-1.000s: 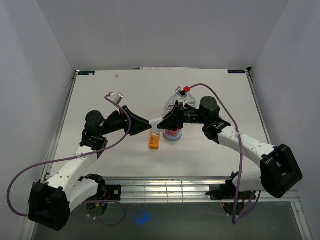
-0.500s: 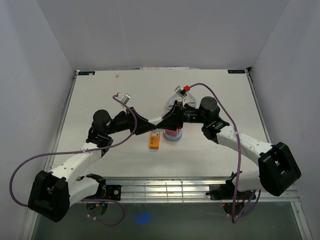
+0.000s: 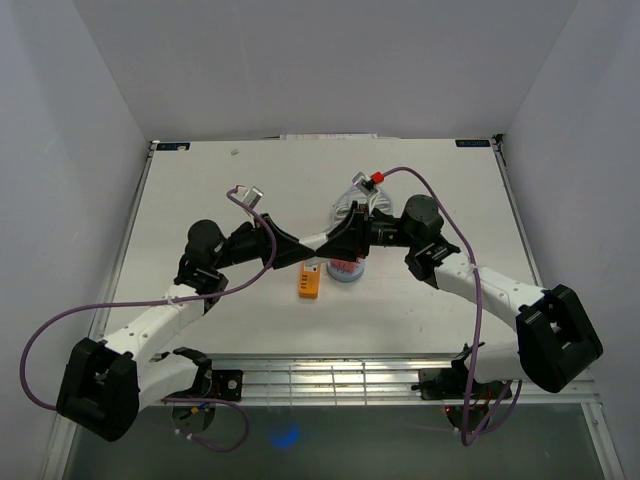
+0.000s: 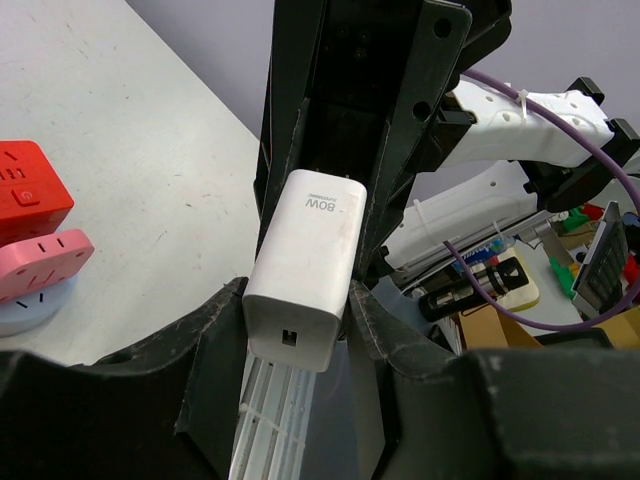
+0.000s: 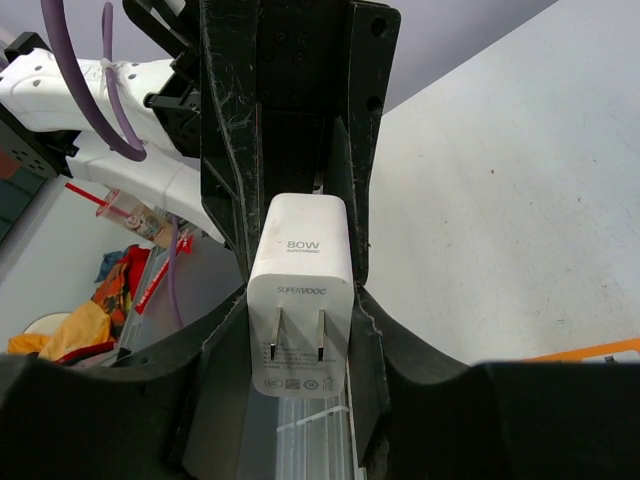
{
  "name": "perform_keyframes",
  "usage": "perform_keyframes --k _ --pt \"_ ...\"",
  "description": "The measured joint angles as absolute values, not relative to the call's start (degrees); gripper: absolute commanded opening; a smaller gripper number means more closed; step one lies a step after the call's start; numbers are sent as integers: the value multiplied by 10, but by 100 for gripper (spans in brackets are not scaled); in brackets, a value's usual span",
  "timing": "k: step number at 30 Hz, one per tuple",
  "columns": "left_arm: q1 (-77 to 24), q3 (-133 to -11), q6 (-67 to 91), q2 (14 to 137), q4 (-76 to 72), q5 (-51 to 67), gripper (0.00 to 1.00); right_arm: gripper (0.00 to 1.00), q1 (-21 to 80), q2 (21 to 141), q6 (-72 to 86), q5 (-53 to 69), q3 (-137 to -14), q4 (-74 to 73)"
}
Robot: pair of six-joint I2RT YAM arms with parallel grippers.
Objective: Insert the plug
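The plug (image 3: 312,244) is a white 80W charger block held in the air between both grippers at mid-table. My right gripper (image 5: 300,310) is shut on it, prongs facing that wrist camera. My left gripper (image 4: 298,312) comes from the opposite side, and its fingers (image 4: 222,318) press the block's two flanks at the port end. In the top view the left gripper (image 3: 298,248) and right gripper (image 3: 326,242) meet tip to tip. A pink socket (image 4: 42,266) and a red socket (image 4: 24,190) stand stacked on a round pale base (image 3: 345,270), just below the right gripper.
An orange block (image 3: 308,283) lies on the table under the joined grippers. A wrist camera with a red cable plug sits on the right arm. Purple cables loop from both wrists. White walls enclose the table on three sides.
My left arm has moved right toward the plug and its jaws have closed onto the block. The right gripper has stayed put, still holding the plug.
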State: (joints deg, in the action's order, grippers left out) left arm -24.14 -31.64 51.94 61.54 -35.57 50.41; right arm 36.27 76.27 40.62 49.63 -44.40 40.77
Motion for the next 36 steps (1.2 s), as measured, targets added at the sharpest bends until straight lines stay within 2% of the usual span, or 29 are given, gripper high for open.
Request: perform_keyframes --k 6,7,9,10,15,23,29,36 --pt "-242 -316 517 615 -357 505 0 45 363 762 406 497 -444 409" --pt "-242 -316 515 615 -357 505 0 53 363 762 406 497 -444 409" --pt "-242 -316 514 614 -356 504 0 57 362 762 402 497 -443 408" --pt "-243 -316 513 612 -355 503 0 64 363 762 399 496 -442 407" --pt "-249 -322 470 595 -295 499 0 81 364 762 387 491 -429 399" --pt "-250 -385 342 565 -82 445 0 88 344 748 384 471 -397 395" --pt "-250 -481 213 570 109 390 0 87 332 701 375 428 -356 396" --pt "-251 -553 68 623 254 355 0 86 308 632 362 338 -304 374"
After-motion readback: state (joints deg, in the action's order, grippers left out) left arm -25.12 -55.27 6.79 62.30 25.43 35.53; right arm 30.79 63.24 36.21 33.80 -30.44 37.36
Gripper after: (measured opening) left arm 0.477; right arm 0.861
